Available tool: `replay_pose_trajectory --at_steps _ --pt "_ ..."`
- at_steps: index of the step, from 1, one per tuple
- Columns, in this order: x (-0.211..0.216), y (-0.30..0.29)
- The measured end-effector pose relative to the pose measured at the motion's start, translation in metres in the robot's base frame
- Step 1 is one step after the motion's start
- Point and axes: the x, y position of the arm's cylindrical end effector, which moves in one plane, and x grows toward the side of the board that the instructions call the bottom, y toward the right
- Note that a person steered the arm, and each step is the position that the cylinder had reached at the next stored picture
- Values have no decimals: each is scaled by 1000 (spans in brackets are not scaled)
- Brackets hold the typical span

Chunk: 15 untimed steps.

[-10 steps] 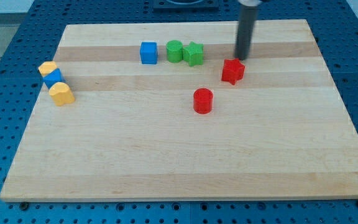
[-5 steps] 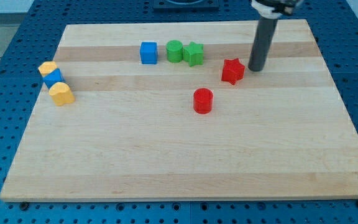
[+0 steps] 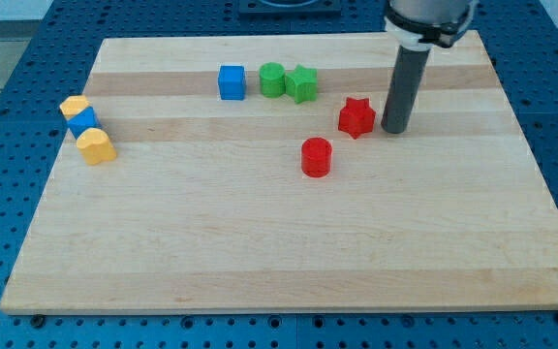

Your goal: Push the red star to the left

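Observation:
The red star [image 3: 356, 117] lies on the wooden board [image 3: 289, 252], right of the middle and toward the view's top. My tip [image 3: 393, 130] stands just to the star's right, close to it; whether it touches is not clear. The dark rod rises from there toward the view's top right. A red cylinder [image 3: 316, 156] sits below and left of the star.
A blue cube [image 3: 231, 81], a green cylinder [image 3: 272, 79] and a green star [image 3: 301, 83] line up up-left of the red star. At the view's left edge sit a yellow block [image 3: 74, 106], a blue block [image 3: 83, 122] and another yellow block [image 3: 96, 145].
My tip has moved from behind the red star around to its right side. The star has shifted slightly left and down.

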Motion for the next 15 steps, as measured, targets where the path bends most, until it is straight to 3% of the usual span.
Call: replay_pose_trajectory --at_steps 9,10,11,15 --pt "-30 -33" --pt "-7 -3" --pt "6 -10" --pt "-11 -33"
